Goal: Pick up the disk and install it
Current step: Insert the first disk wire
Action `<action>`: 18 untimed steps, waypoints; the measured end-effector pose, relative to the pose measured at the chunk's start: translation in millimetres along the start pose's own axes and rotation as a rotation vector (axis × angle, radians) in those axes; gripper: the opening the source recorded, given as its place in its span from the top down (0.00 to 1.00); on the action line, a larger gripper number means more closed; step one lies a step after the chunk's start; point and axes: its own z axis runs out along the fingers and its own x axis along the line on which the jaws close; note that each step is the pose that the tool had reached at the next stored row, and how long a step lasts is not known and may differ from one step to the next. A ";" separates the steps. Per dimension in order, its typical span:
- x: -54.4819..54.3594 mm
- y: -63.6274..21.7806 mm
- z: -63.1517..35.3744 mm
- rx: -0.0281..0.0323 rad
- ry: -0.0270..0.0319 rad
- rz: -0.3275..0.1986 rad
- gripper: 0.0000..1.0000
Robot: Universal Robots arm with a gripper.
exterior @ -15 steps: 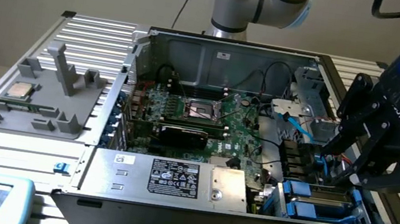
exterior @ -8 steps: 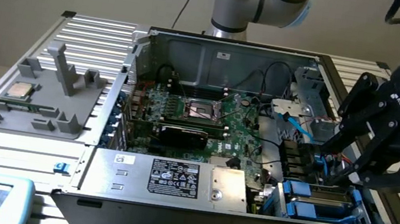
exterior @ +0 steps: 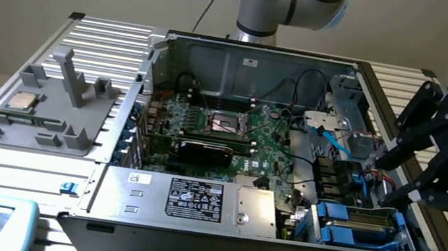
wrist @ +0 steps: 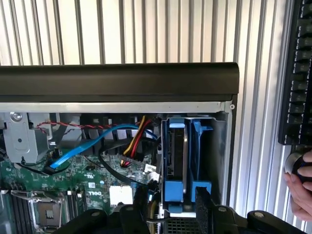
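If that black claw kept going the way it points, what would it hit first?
Probably the disk, set between blue rails in the case's corner bay, right ahead of the open gripper; depth is unclear.

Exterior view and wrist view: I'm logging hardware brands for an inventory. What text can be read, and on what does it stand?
"ROBOTIQ": white letters on the body of the black gripper.
Black label on the large silver metal box: print too small to read.
Small white marking on the green circuit board: too small to read.
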 end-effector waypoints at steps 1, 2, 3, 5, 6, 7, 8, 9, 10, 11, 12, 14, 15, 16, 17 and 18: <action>3.2 1.0 0.8 0.0020 0.0005 0.000 0.49; 6.4 2.1 1.6 0.0039 0.0009 0.000 0.49; 9.4 3.2 2.4 0.0058 0.0010 0.000 0.49; 12.4 7.7 3.3 0.0123 0.0014 0.000 0.49; 12.7 11.0 3.2 0.0181 0.0014 0.000 0.49; 12.8 14.4 3.1 0.0244 0.0015 0.000 0.49; 13.0 18.0 3.0 0.0309 0.0014 0.000 0.49; 13.0 21.9 3.1 0.0363 0.0016 0.001 0.49; 13.2 25.9 3.0 0.0413 0.0015 0.001 0.49; 13.3 30.0 3.0 0.0462 0.0015 0.001 0.49; 13.4 34.5 3.1 0.0514 0.0016 0.001 0.49; 13.6 42.7 3.2 0.0605 0.0013 0.001 0.49; 13.7 47.2 3.5 0.0654 0.0012 0.002 0.49; 13.8 50.2 4.1 0.0690 0.0010 0.002 0.49; 14.0 51.4 5.8 0.0714 0.0016 0.002 0.49; 14.1 51.7 7.4 0.0730 0.0012 0.002 0.49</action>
